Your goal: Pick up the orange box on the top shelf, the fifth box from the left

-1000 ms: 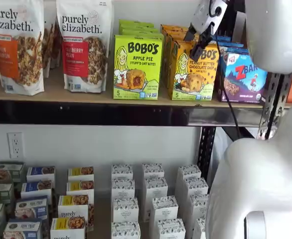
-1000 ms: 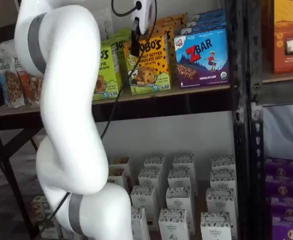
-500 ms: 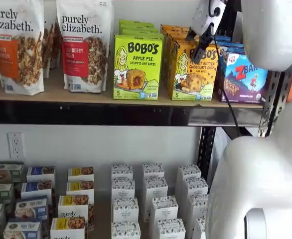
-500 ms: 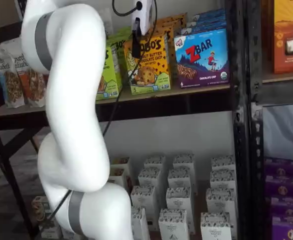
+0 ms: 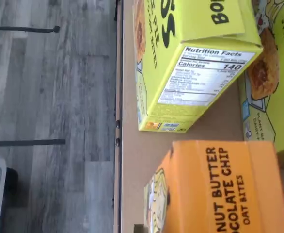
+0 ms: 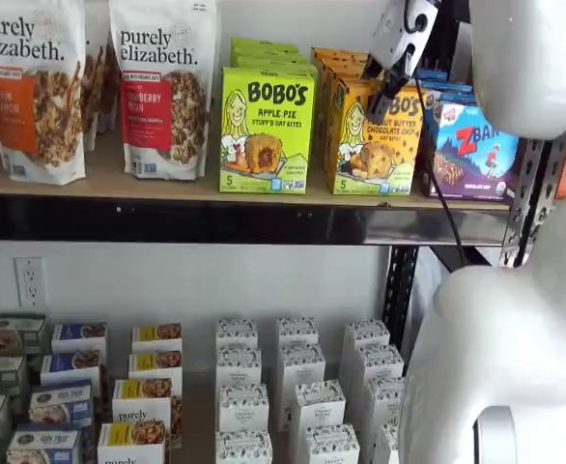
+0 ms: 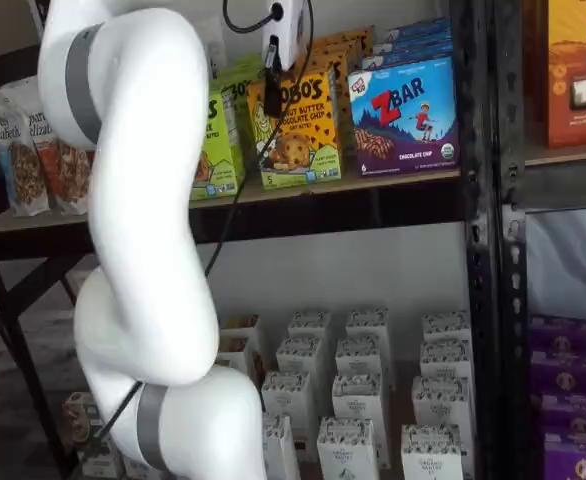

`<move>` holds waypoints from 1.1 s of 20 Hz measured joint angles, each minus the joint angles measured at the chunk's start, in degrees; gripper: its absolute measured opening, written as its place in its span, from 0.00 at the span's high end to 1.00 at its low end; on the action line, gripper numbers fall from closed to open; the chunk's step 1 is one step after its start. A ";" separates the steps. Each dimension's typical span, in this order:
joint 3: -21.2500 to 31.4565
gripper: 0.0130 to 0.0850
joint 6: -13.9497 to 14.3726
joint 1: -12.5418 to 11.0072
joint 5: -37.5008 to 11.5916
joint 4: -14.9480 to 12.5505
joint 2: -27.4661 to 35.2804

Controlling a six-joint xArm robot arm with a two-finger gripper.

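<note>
Claw (image 6: pixel 380 85) spread unclear before the orange box (image 6: pixel 378 140); wrist view shows floor (image 5: pixel 50 97).

Even, bright indoor light fills all views, glare streaking the glossy black front rail (image 6: pixel 264 224) below the top shelf (image 6: pixel 109 179), dim shade beneath it, while the near orange box (image 5: pixel 219 189) in the wrist view looks soft and blurred.
</note>
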 joint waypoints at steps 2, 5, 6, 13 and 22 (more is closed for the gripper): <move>-0.03 0.39 0.00 -0.03 0.19 0.03 -0.05; -0.39 0.39 0.10 0.14 0.78 -0.74 0.09; -0.40 0.39 0.09 0.12 0.84 -0.74 0.08; 0.10 0.39 -0.16 -0.13 0.46 -0.65 -0.32; 3.17 0.39 -0.41 0.05 -3.28 -0.29 -2.20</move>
